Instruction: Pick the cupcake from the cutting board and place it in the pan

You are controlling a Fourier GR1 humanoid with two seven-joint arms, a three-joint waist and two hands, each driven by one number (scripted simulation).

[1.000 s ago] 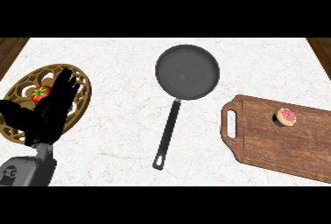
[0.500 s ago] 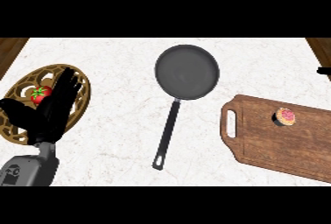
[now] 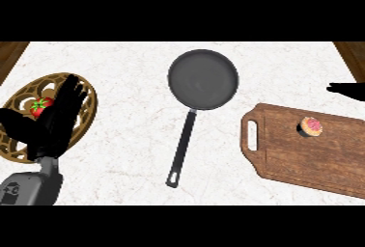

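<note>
Both hands' fingers (image 3: 71, 103) open, empty-handed.

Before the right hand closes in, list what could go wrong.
The cupcake is small and sits near the cutting board's far edge; the right hand, coming in from the right, could nudge it off. On the way to the pan, the hand might bump the pan's rim or handle and shift it.
</note>
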